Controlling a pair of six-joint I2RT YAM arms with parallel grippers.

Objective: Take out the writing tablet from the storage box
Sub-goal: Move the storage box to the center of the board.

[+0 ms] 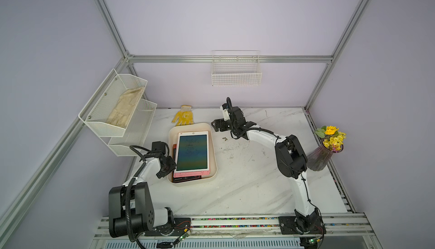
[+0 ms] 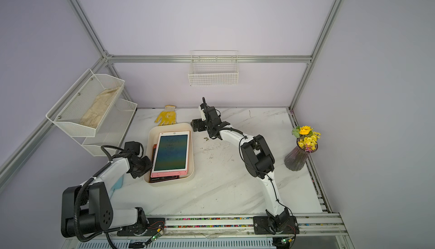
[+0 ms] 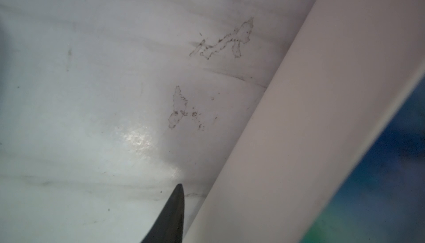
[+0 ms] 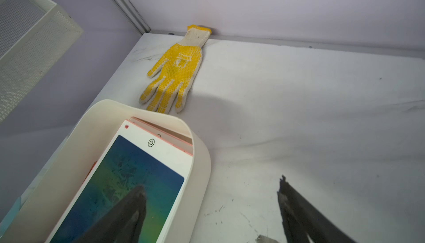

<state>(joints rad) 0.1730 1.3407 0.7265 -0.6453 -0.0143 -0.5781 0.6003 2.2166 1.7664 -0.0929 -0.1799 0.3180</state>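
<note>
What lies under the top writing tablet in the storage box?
A second pink-edged tablet and, below it, a dark tablet peek out. Their screens are covered.

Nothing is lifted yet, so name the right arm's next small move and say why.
Probably lower the right gripper toward the far edge of the top tablet. Its jaws stand open, one finger over the screen and one over the table, while the tablet lies flat in the storage box.

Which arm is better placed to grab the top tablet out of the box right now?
Probably the right. The right tool is open above the far corner of the box, partly over the tablet. The left tool sits low against the box's side wall, apparently steadying it.
</note>
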